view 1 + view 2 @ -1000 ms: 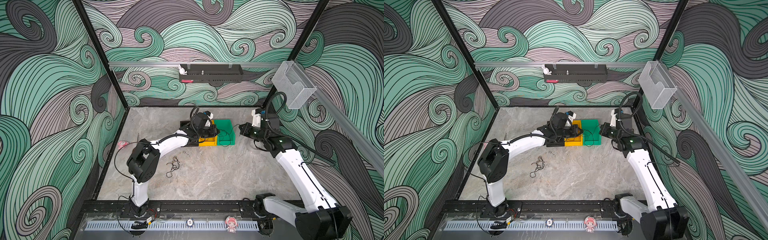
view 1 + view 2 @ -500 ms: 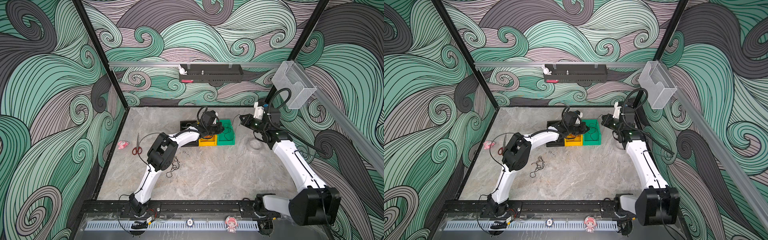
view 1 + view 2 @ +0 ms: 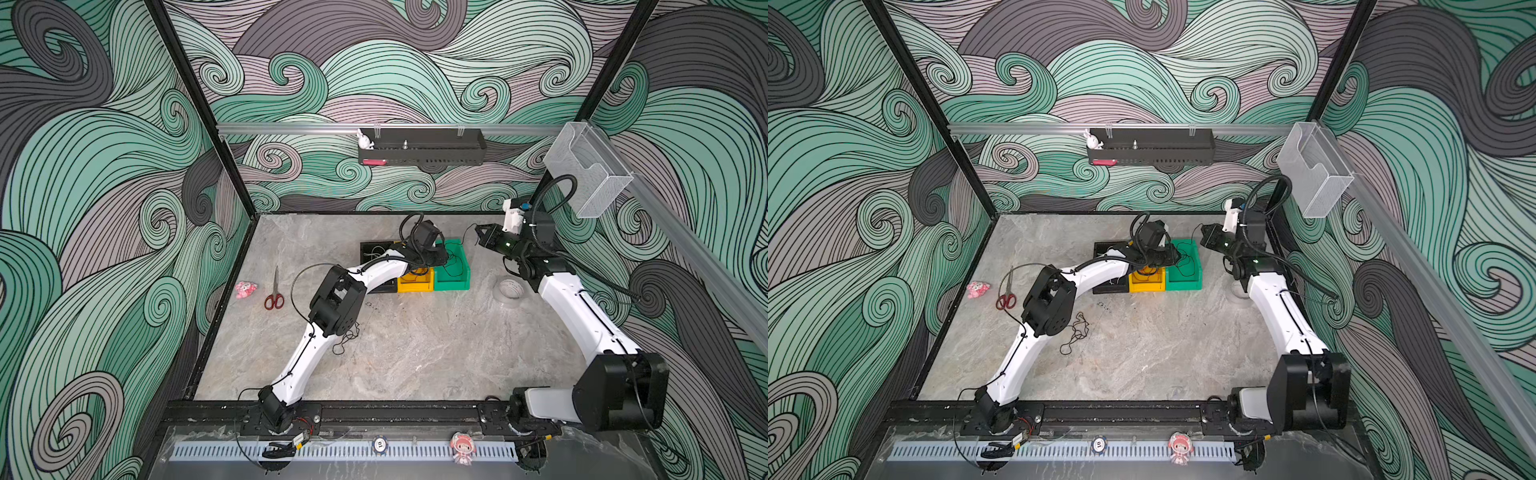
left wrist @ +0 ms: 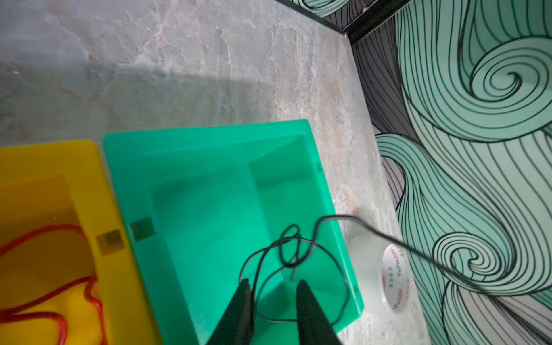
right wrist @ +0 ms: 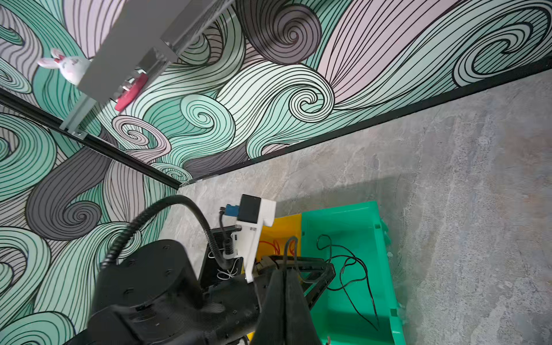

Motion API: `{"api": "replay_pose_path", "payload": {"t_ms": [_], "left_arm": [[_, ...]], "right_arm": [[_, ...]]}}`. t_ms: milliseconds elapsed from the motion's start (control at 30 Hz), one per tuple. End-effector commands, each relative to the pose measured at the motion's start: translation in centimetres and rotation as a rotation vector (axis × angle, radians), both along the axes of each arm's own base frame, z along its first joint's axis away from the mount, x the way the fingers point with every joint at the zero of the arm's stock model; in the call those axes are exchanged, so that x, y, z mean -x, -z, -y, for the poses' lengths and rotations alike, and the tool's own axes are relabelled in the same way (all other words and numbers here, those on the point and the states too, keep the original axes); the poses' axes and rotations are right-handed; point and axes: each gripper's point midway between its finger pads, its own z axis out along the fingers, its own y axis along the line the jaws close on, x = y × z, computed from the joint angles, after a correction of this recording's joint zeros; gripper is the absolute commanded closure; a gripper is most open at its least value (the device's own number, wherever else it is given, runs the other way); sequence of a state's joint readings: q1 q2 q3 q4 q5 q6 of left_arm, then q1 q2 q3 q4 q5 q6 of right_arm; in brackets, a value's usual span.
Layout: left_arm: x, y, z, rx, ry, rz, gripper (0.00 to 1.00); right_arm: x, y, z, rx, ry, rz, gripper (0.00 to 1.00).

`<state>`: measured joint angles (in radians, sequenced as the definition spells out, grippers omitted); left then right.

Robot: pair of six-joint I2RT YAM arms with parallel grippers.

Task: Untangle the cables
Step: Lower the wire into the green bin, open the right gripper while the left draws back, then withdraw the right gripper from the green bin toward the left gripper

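Marble tabletop (image 3: 436,353); tape roll (image 4: 391,277) reads, perhaps, "YuPin"; left gripper (image 4: 273,282) parted beside black cable (image 4: 340,217); right gripper (image 5: 285,273) clamps it.

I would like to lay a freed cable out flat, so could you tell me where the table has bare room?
Widest bare patch: front centre of the table, between the left arm and right arm, in front of the green bin. Also free: the back left corner behind the scissors. Crowded: the bins under the left gripper, and the cable tangle.
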<state>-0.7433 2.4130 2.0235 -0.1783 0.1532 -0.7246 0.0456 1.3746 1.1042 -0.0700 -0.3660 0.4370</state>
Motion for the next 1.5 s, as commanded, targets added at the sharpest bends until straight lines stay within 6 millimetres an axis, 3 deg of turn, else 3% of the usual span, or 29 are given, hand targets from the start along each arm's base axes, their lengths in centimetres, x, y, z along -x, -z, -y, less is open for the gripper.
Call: {"api": "replay_pose_path", "payload": {"t_ms": [0,200,400,533,733,867,1067,1333,1467], "left_arm": [[0.3,-0.5,0.1,-0.034,0.008,0.009,0.6],[0.9,-3.2,-0.1,-0.018,0.028,0.044,0.55],[2.0,-8.3,-1.2,0.022,0.032,0.106,0.53],[3.6,-11.1,-3.0,0.025,0.038,0.154,0.53],[6.7,-13.1,-7.0,0.01,0.028,0.2,0.53],[8.7,-12.8,-11.3,-0.019,-0.026,0.209,0.52],[13.0,-10.8,-18.7,-0.145,-0.107,0.177,0.52],[18.3,-8.2,-25.8,-0.22,-0.198,0.146,0.51],[20.2,-6.2,-29.0,-0.249,-0.271,0.138,0.49]], "right_arm": [[-1.0,2.2,0.7,0.042,0.018,-0.026,0.98],[-1.5,4.2,0.5,0.04,0.007,-0.07,0.98],[-1.8,6.3,0.3,0.044,-0.001,-0.128,0.98],[-2.0,8.4,-0.5,0.033,-0.023,-0.197,0.98],[-2.1,12.9,-3.1,0.078,-0.093,-0.357,0.97],[-2.3,15.0,-4.1,0.095,-0.095,-0.405,0.98],[-2.6,17.9,-5.0,0.128,-0.093,-0.486,0.98],[-2.2,21.4,-5.4,0.237,-0.061,-0.585,0.95],[-2.0,21.4,-5.3,0.241,-0.065,-0.591,0.9]]}}
